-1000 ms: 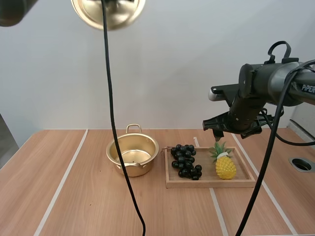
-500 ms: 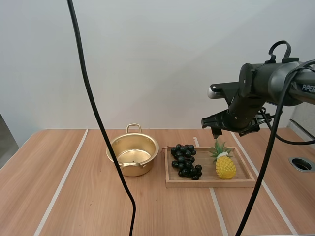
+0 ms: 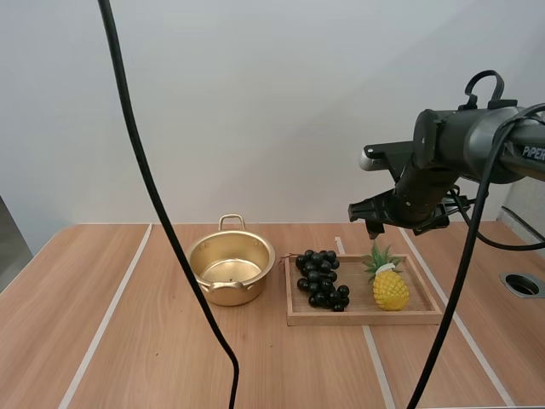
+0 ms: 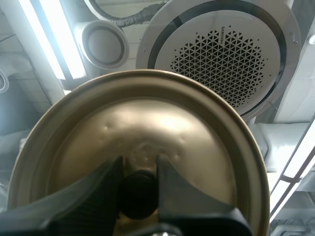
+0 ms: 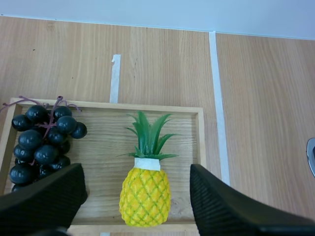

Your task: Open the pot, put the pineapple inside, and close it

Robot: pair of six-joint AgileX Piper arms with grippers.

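— Two tools, two separate jobs?
— Yes. Left tool (image 4: 139, 169) clamped on the black knob (image 4: 139, 194) of the lid (image 4: 147, 118), one finger pressed to each side of it.
— Why hang on to it?
— Most likely to leave the mouth of the pot (image 3: 231, 271) free. Looks open and empty, standing near the middle of the worktop (image 3: 128, 341), toward the far edge. Also spares a second pick-up at closing time.
— And the right tool (image 5: 138, 174)?
— Spread wide, hovering over the pineapple (image 5: 145, 194), a finger out to either side, touching nothing. Lined up to straddle the yellow body rather than the green crown.
— Whereabouts of the pineapple, exactly?
— In the wooden tray (image 5: 192, 142), the half nearer the worktop's right edge, seemingly lying flat, crown toward the far edge. Bunch of grapes (image 5: 42, 140) in the other half, near but apart. Tray itself just beside the pot, between it and the worktop's right edge.
— So how far along?
— Opening done, by the look of it; loading not yet begun, closing last.
— Needs for the next move?
— Straight descent, a squeeze across the widest part of the body, a lift clear of the tray wall, then a carry across to the pot. Worth minding the grapes: close enough to snag the finger on that side. Smooth-looking, tapering body too, so probably prone to slipping from an off-centre pinch
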